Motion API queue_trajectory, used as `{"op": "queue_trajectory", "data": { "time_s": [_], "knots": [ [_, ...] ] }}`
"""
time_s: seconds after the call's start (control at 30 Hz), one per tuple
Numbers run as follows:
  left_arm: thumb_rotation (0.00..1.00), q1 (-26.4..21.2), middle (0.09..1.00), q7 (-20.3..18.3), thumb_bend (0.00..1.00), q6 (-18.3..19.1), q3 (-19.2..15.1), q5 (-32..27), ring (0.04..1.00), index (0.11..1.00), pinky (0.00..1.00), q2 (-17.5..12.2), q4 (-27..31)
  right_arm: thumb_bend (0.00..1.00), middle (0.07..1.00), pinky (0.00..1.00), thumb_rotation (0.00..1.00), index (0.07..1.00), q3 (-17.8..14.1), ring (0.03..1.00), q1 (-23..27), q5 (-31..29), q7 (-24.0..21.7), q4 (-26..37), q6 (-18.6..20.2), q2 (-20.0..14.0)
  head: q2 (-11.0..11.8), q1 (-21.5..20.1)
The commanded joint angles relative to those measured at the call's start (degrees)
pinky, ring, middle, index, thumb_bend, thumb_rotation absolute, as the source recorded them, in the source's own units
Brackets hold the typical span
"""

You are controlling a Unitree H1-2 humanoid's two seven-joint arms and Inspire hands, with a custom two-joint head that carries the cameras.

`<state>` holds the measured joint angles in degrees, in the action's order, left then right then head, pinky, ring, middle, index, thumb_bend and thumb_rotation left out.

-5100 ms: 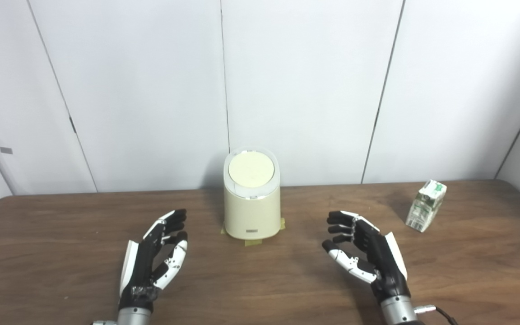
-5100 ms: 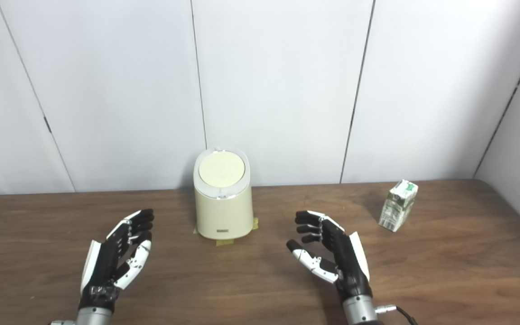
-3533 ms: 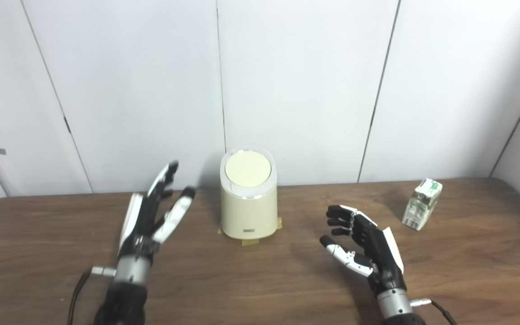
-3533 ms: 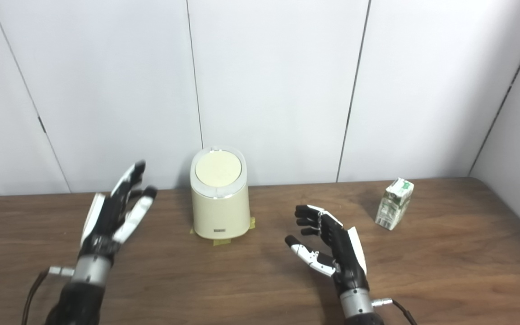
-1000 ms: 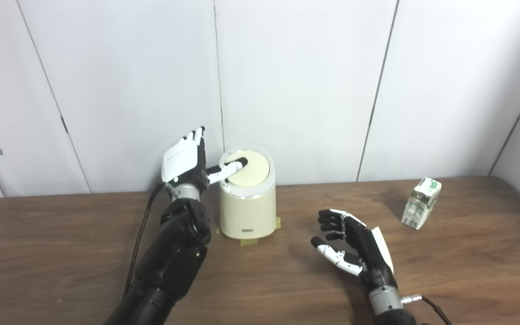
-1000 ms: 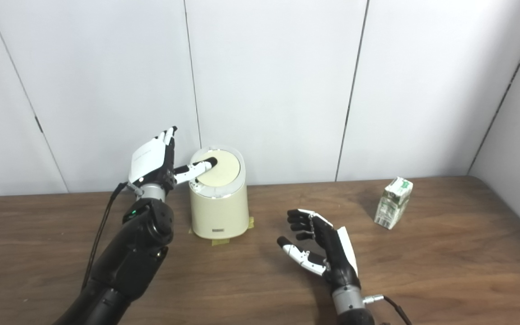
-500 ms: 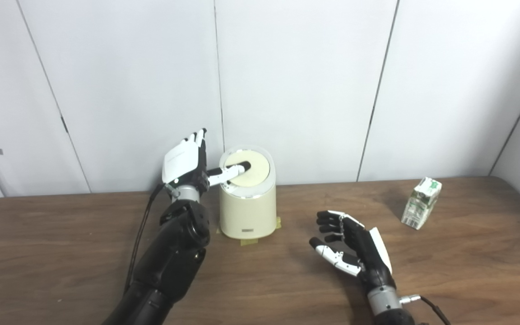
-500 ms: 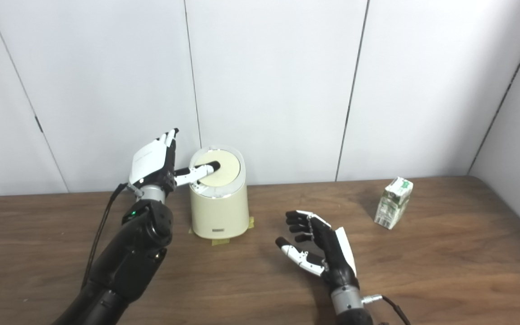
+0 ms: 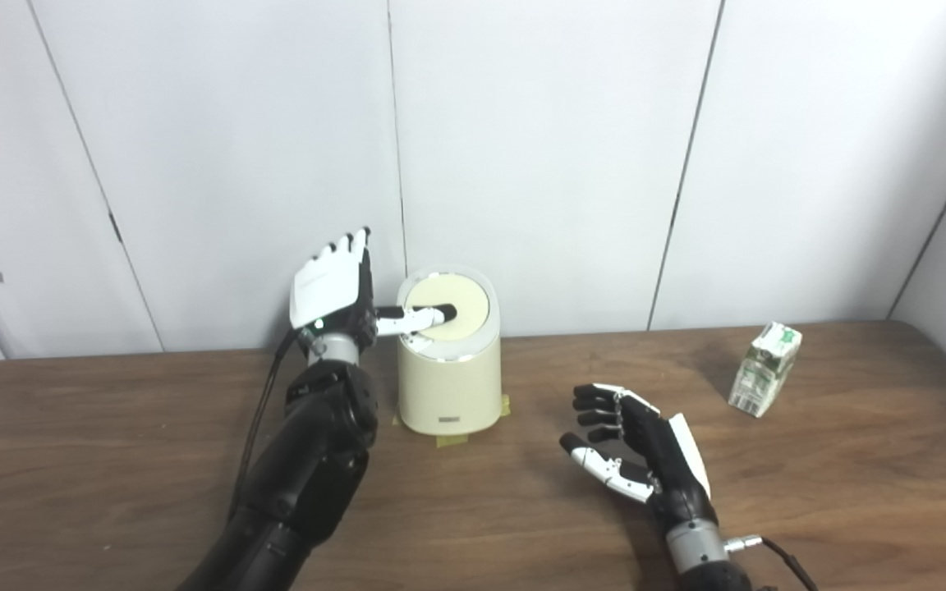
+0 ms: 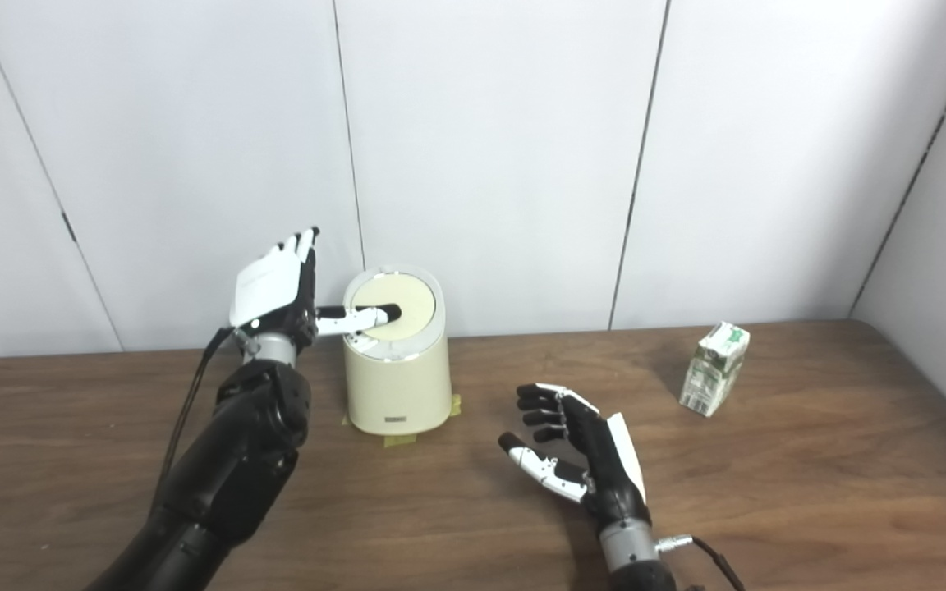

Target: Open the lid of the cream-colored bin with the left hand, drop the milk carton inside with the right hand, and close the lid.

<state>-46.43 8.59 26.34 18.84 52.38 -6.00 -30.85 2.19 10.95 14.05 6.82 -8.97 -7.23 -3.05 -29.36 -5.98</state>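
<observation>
While our left hand (image 9: 332, 294) stands upright just at nine o'clock of the cream-colored bin (image 9: 448, 365), its fingers (image 9: 355, 246) are spread toward the wall and hold nothing; only the thumb (image 9: 417, 317) lies out across the lid (image 9: 450, 309), its tip on the pale disc. We judge the step in hand to be opening that lid, which still sits flat and closed. To do it well we should press down squarely, nearer the middle or front edge, rather than shove sideways: the bin is light-looking and held only by tape at its foot, so a sidelong push could tip it. Whether the lid springs or swings we cannot tell. What the bin holds is hidden under the lid.

Our right hand (image 9: 641, 453) hovers over the worktop (image 9: 112, 460) at about four o'clock of the bin, palm turned inward, fingers loosely curled and apart, empty. Well beyond it, at three o'clock near the far right edge, the milk carton (image 9: 764, 369) stands untouched, slightly crumpled and leaning.
</observation>
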Motion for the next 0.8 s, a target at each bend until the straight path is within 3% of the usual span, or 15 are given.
{"op": "queue_trajectory", "data": {
  "time_s": [0.0,0.2,0.37,0.43,0.47,0.6,0.67,0.77],
  "knots": [
    [0.10,-2.2,1.000,-0.2,1.00,0.6,-0.3,4.3,1.000,1.000,1.00,-0.3,-1.0,0.30,0.690,0.60,0.26,0.681,0.5,0.675,-1.2,0.2,0.7,-0.5,-1.0,1.0,-0.1,-0.1],
    [0.06,-2.1,1.000,-0.6,1.00,0.6,-0.1,7.5,1.000,1.000,1.00,-0.2,-1.2,0.30,0.685,0.59,0.25,0.678,0.5,0.669,-1.2,0.0,0.6,-0.5,-1.4,1.0,-0.2,0.0],
    [0.10,-1.6,1.000,-1.7,1.00,0.6,0.7,9.3,1.000,1.000,1.00,-0.4,-0.8,0.30,0.690,0.60,0.28,0.681,0.8,0.674,-1.3,0.7,0.7,0.0,-0.6,1.0,-0.3,-0.2],
    [0.16,-1.5,1.000,-1.5,1.00,0.5,0.7,8.7,1.000,1.000,1.00,-0.4,-1.0,0.30,0.689,0.60,0.25,0.682,0.7,0.673,-1.3,0.4,0.7,0.0,-0.8,1.1,-0.3,-0.2],
    [0.24,-1.4,1.000,-0.7,0.98,0.4,0.7,7.6,1.000,1.000,1.00,-0.5,-1.0,0.30,0.689,0.60,0.25,0.682,0.7,0.673,-1.4,0.4,0.7,0.0,-0.9,1.1,-0.4,-0.3],
    [0.89,-0.7,1.000,1.0,0.72,-0.6,0.8,4.6,1.000,1.000,1.00,-0.5,0.4,0.30,0.692,0.61,0.27,0.682,0.6,0.678,-1.4,0.2,0.4,0.3,-0.6,0.8,-0.5,0.1],
    [0.97,-0.5,1.000,1.9,0.69,-0.6,0.7,3.6,1.000,1.000,1.00,0.1,2.2,0.30,0.694,0.61,0.26,0.683,0.6,0.682,-1.4,0.4,0.4,0.1,-0.2,0.7,-0.4,0.0],
    [1.00,-0.2,1.000,1.6,0.70,-0.6,0.2,1.7,1.000,1.000,1.00,0.9,5.0,0.30,0.702,0.61,0.25,0.689,0.7,0.688,-1.4,0.4,0.2,0.1,0.1,0.6,-0.4,0.0]
  ]
}}
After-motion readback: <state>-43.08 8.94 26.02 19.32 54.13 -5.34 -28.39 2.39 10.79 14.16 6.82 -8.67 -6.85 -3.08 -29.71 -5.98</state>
